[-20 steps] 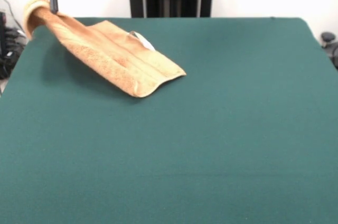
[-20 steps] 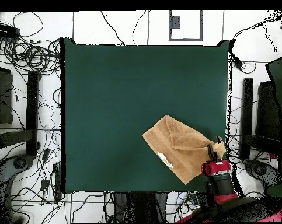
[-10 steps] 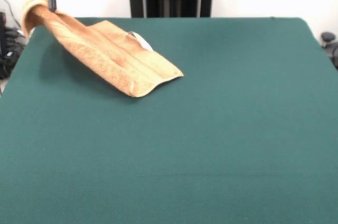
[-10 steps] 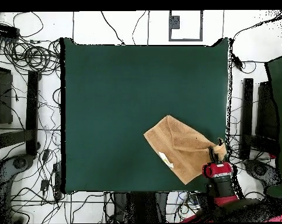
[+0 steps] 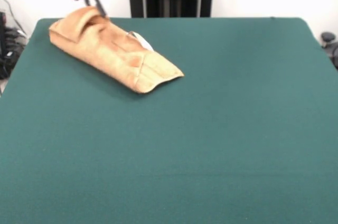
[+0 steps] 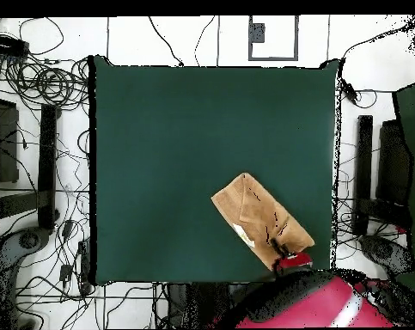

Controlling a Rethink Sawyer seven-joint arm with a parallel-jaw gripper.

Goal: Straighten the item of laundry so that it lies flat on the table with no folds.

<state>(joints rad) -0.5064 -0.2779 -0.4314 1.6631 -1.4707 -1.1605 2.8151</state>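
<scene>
The end effector (image 5: 98,8), clamped on the towel (image 5: 113,54) corner, has swung inward from the tabletop (image 5: 211,129) edge, draping the cloth into a narrower fold near that corner, so flattening remains undone.

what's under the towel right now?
The green table shows around the towel, and something white at its edge. It lies folded over itself, so lower layers and anything beneath are hidden.
</scene>
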